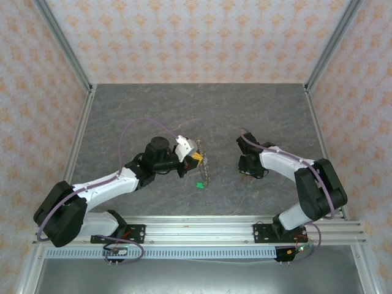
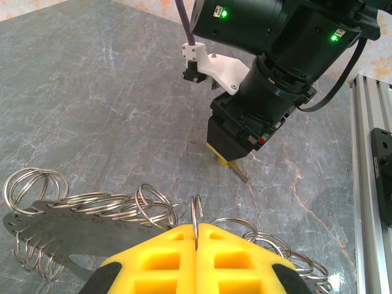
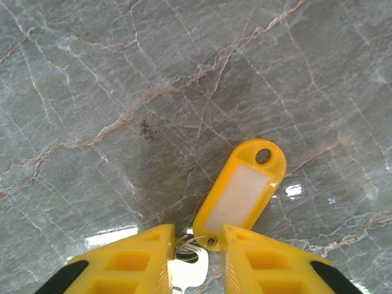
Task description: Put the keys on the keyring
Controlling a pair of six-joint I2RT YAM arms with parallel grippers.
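The keyring is a row of silver split rings (image 2: pixel 147 205) strung on a flat metal strip (image 2: pixel 55 220). It shows from above as a short chain (image 1: pixel 206 166) with a small green tag (image 1: pixel 199 184). My left gripper (image 2: pixel 197 236) (image 1: pixel 195 158) is shut on one upright ring (image 2: pixel 196 211). A silver key (image 3: pixel 191 269) lies flat on the table, joined by a small ring to a yellow tag (image 3: pixel 242 190). My right gripper (image 3: pixel 196 231) (image 1: pixel 247 171) points down over it. Its jaws stand a little apart on either side of the key's head, with a gap at the right finger. The key's blade (image 2: pixel 240 174) pokes out below.
The grey marble tabletop (image 1: pixel 202 116) stretches away toward the back wall. Metal posts and patterned walls close in the left, right and far sides. An aluminium rail (image 1: pixel 202 229) runs along the near edge by the arm bases.
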